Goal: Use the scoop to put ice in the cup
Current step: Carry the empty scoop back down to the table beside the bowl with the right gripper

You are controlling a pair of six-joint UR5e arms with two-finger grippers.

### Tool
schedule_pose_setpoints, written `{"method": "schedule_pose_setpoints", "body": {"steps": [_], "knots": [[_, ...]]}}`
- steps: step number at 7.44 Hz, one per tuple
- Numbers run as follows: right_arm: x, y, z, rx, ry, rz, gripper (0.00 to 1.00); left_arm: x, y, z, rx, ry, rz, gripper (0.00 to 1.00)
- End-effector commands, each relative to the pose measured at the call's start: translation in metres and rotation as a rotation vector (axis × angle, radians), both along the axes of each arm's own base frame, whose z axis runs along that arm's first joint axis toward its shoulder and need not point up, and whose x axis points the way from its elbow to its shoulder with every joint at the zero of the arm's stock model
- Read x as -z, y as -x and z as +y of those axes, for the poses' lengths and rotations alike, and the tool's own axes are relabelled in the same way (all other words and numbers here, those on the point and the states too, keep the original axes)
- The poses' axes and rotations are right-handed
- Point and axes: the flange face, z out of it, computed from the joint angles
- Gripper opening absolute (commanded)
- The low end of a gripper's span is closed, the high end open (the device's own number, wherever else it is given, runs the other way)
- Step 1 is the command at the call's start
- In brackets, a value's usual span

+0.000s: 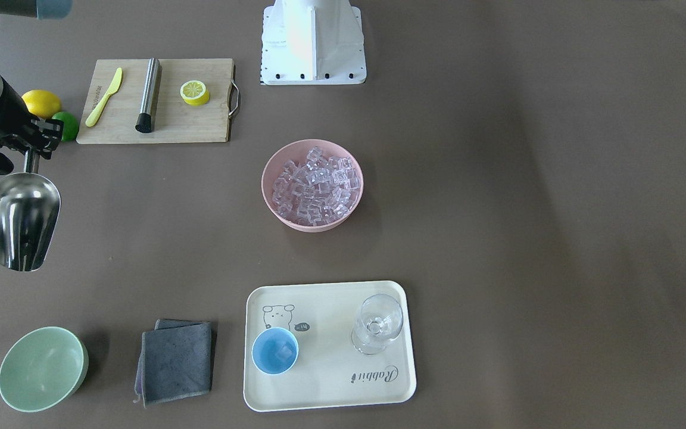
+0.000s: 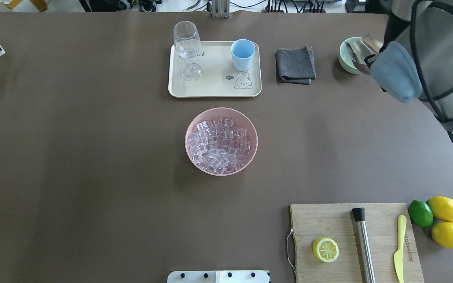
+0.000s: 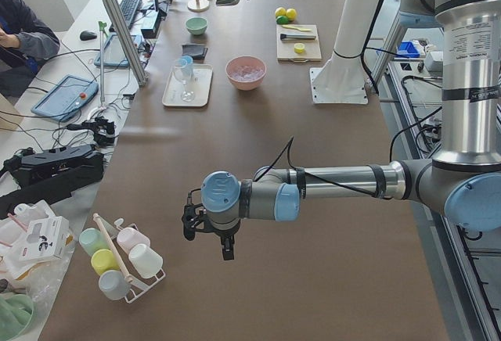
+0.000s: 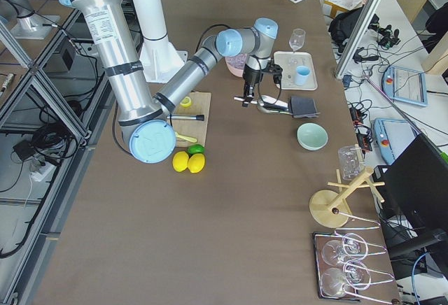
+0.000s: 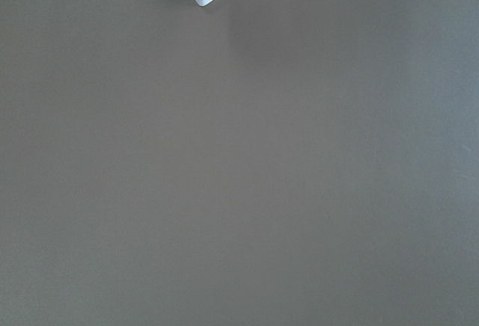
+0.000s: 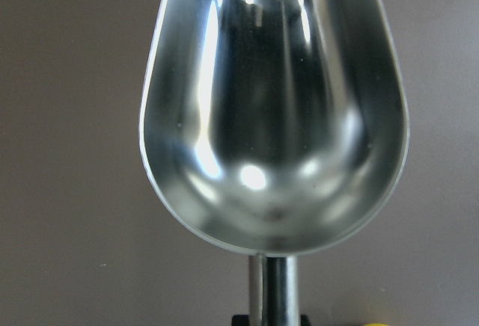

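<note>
My right gripper (image 1: pixel 32 156) is shut on the short rod handle of the steel scoop (image 1: pixel 22 223). It holds the scoop above the table, between the cutting board and the green bowl. In the right wrist view the scoop's trough (image 6: pixel 273 109) is empty. The ice (image 1: pixel 317 186) lies heaped in a pink bowl (image 1: pixel 313 225) at mid-table. The light-blue cup (image 1: pixel 275 351) stands on a cream tray (image 1: pixel 331 310), with what looks like one clear cube inside. My left gripper (image 3: pixel 210 235) shows only in the exterior left view, far from these; I cannot tell its state.
A stemmed glass (image 1: pixel 377 325) shares the tray. A grey cloth (image 1: pixel 175 360) and a pale green bowl (image 1: pixel 42 368) lie near the scoop. The cutting board (image 1: pixel 158 101) carries a steel cylinder, a lemon half and a yellow knife. Lemons and a lime (image 2: pixel 421 213) sit beside it.
</note>
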Motion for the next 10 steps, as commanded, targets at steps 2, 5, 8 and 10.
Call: {"method": "schedule_pose_setpoints", "body": {"steps": [2, 5, 8, 10], "knots": [[-0.056, 0.078, 0.065, -0.052, -0.021, -0.034, 0.0, -0.001, 0.0, 0.0, -0.001, 0.001, 0.003, 0.98], [-0.099, 0.121, 0.101, -0.059, -0.049, 0.014, 0.0, -0.001, -0.002, 0.0, -0.004, 0.001, 0.003, 0.98], [-0.13, 0.132, 0.095, -0.087, -0.041, -0.009, 0.0, -0.001, -0.002, 0.0, -0.006, 0.001, 0.003, 0.98], [-0.131, 0.137, 0.095, -0.074, -0.023, -0.035, 0.03, -0.001, -0.002, 0.0, -0.006, 0.003, 0.003, 0.98]]}}
